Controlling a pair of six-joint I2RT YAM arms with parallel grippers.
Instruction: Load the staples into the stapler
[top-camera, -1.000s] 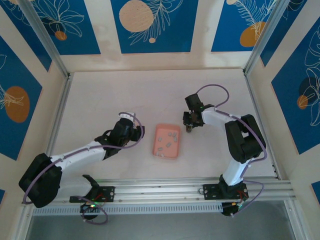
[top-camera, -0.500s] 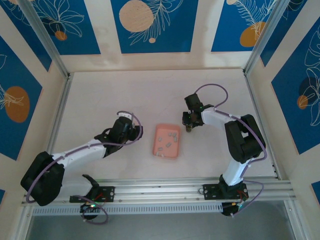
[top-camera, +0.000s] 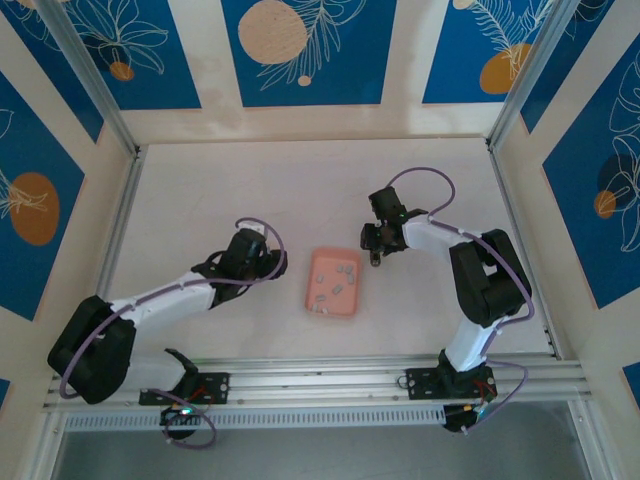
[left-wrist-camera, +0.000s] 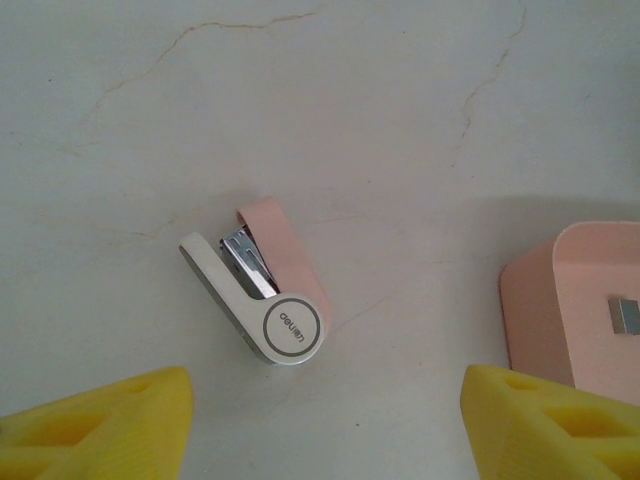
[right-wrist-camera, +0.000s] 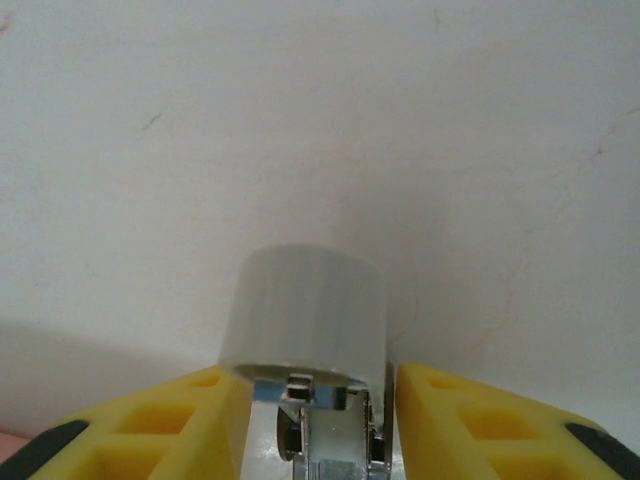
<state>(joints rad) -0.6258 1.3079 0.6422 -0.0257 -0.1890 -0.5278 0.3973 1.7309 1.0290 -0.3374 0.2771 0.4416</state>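
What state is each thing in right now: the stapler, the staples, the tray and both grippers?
stapler: lying on its side on the table, pink arm swung slightly open, metal magazine showing.
staples: loose in the tray.
tray: flat on the table, holding the staples.
left gripper: open, above the stapler, not touching it.
right gripper: one finger on each side of a whitish object with a metal part; unclear whether it is gripped.

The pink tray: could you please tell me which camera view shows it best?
Top external: the whole tray with staples inside. Left wrist catches just one corner at its right edge.
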